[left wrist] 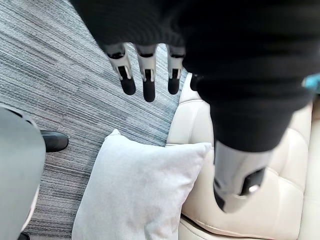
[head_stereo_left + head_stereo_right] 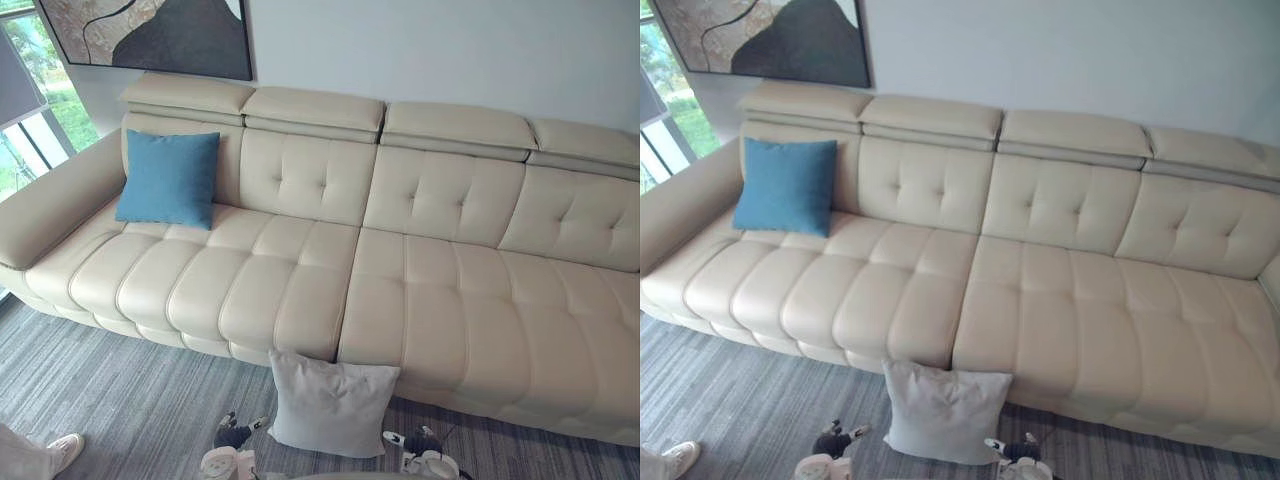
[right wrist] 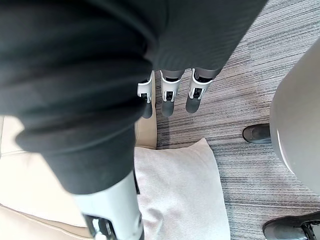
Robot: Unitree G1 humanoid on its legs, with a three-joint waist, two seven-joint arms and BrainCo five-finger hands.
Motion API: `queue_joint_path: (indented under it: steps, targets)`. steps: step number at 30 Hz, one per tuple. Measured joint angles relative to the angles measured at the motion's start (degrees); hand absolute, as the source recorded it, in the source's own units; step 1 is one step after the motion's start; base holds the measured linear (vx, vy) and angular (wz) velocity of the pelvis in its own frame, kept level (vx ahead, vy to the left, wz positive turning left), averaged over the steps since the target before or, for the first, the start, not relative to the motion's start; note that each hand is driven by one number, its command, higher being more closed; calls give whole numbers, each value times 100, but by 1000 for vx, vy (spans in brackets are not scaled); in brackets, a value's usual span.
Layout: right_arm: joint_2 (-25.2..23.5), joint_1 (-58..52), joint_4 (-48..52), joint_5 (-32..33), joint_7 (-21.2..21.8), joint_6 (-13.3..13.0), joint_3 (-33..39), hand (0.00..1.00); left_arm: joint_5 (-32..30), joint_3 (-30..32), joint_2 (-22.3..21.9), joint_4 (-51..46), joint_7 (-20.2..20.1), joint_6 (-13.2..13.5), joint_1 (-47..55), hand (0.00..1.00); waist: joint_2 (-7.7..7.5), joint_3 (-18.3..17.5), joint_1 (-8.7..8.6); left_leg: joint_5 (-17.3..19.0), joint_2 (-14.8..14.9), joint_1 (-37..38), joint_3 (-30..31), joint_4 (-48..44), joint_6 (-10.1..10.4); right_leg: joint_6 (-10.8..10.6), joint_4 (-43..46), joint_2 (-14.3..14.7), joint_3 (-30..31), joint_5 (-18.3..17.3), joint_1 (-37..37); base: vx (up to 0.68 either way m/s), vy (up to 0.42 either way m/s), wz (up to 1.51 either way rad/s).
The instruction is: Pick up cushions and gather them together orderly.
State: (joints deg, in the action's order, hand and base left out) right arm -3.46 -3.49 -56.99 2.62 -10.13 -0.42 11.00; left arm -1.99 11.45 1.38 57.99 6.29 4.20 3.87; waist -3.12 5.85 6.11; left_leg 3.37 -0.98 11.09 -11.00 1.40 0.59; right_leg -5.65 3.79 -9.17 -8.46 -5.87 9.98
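A light grey cushion (image 2: 332, 403) stands on the carpet, leaning against the front of the cream sofa (image 2: 420, 300) near its middle seam. A blue cushion (image 2: 169, 178) leans upright on the backrest at the sofa's left end. My left hand (image 1: 145, 75) hangs above the grey cushion (image 1: 140, 190) and the carpet with its fingers straight, holding nothing. My right hand (image 3: 169, 97) hangs above the same cushion (image 3: 180, 195) from the other side, also with straight fingers and holding nothing.
The long sofa runs across the view against a white wall with a dark-framed painting (image 2: 150, 30). A window (image 2: 30, 110) lies past its left arm. Grey striped carpet (image 2: 110, 390) covers the floor. A person's white shoe (image 2: 62, 449) stands at the lower left.
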Motion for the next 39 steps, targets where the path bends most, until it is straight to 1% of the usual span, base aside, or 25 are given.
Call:
queue_joint_path:
  steps: [6,10,13,14,15,16,17,19,20,22,23,25,27,28,29,32,33,35,36,37,39]
  targets:
    - [-1,-6,0,122,-9,-37,176,0,247,119,-6,3,33,8,12,0,-1,-40,-6,-48,1,29,-97,233,4,-3,-32,3,18,-3,-110,20,10,-7]
    - [8,-1,22,420,-172,-145,253,0,512,174,-20,7,137,16,23,0,14,-37,-10,-38,11,10,-226,247,19,-6,-119,14,42,-1,-119,50,7,-6]
    - [4,-20,134,480,-225,-171,411,0,628,233,-44,5,145,23,22,0,46,-13,-10,-35,21,-34,-248,244,22,-6,-116,22,33,-1,-169,42,-10,-3]
    - [26,-14,275,484,-242,-189,456,0,681,237,-52,3,150,29,15,0,87,42,-20,-25,29,-91,-256,212,29,-6,-91,22,32,-1,-219,-6,-15,-7]
    - [77,32,438,486,-249,-187,449,0,714,239,-63,-6,164,36,-43,0,123,184,-34,32,58,-181,-272,73,27,-5,19,24,37,-5,-314,-31,-16,-8]
    - [109,61,506,486,-256,-201,445,0,729,238,-69,-18,182,38,-84,0,135,243,-34,90,84,-290,-272,-73,32,2,113,27,34,-13,-415,-80,-21,-14]
    - [180,192,630,487,-315,-211,435,0,789,238,-83,-97,255,41,-167,0,162,372,-33,259,173,-653,-308,-533,36,34,432,30,32,-69,-722,-120,-43,-15]
    - [365,460,734,487,-386,-248,307,0,873,236,-48,-218,314,46,-421,0,167,604,-47,595,347,-1499,-324,-1502,27,115,1104,27,23,-262,-1431,-155,-66,-11]
    - [420,538,768,487,-411,-246,237,0,918,233,-48,-252,359,48,-500,0,169,676,-49,661,394,-1714,-323,-1744,18,128,1281,30,27,-320,-1628,-201,-74,-5]
    - [593,864,952,487,-472,-252,69,0,1056,190,-49,-418,384,51,-782,0,158,951,-63,845,563,-2509,-288,-2507,20,220,1988,31,46,-512,-2401,-240,-70,-3]
    - [621,920,986,488,-494,-250,20,0,1120,142,-50,-472,404,53,-845,0,148,958,-64,876,594,-2706,-278,-2642,32,221,2127,32,55,-552,-2602,-230,-59,-3]
    - [672,1211,1132,491,-601,-249,-61,0,1255,-5,-43,-660,507,63,-1157,0,123,1202,-85,977,705,-3243,-254,-3131,48,286,2671,25,85,-707,-3185,-220,-64,-3]
    - [676,1448,1139,508,-644,-248,-71,0,1349,-49,-26,-769,554,70,-1364,0,88,1286,-100,1020,751,-3616,-242,-3363,60,323,2979,14,100,-794,-3588,-192,-61,-1]
    - [698,1600,1143,536,-685,-249,-69,0,1357,-146,22,-814,601,119,-1521,0,83,1400,-125,1019,770,-3860,-199,-3509,58,352,3156,8,91,-816,-3830,-159,-60,4]
    - [708,1666,1146,539,-688,-248,-68,0,1360,-146,33,-843,604,142,-1600,0,89,1453,-133,1017,786,-3975,-184,-3579,59,361,3228,8,87,-821,-3944,-183,-70,5]
    - [769,2199,1148,659,-852,-241,-51,0,1492,-191,160,-990,701,177,-2196,0,67,1737,-185,1011,884,-4851,-63,-3964,62,412,3583,18,25,-839,-4761,-144,-52,6]
    - [775,2275,1148,661,-863,-238,-51,0,1513,-189,177,-1017,724,177,-2286,0,56,1770,-197,1008,898,-4956,-55,-4010,63,422,3625,18,16,-838,-4864,-110,-37,8]
    - [816,2861,1147,752,-939,-237,-13,0,1618,-187,316,-1022,771,187,-2799,0,15,2044,-235,946,954,-5563,12,-4286,62,524,3901,21,-8,-795,-5440,-80,-28,4]
    - [826,3045,1146,761,-989,-236,22,0,1638,-186,348,-1041,811,187,-2989,0,15,2134,-265,943,963,-5781,47,-4390,58,529,3997,18,-17,-793,-5645,-50,-19,4]
    - [828,3137,1145,770,-1013,-236,28,0,1653,-185,358,-1053,829,187,-3065,0,12,2152,-272,943,970,-5884,55,-4436,58,530,4027,18,-16,-793,-5742,-56,-14,0]
    - [856,3773,1143,876,-1110,-238,47,0,1688,-185,410,-1131,860,211,-3609,0,-9,2374,-279,927,1003,-6448,94,-4731,30,548,4346,6,0,-807,-6297,-48,-11,1]
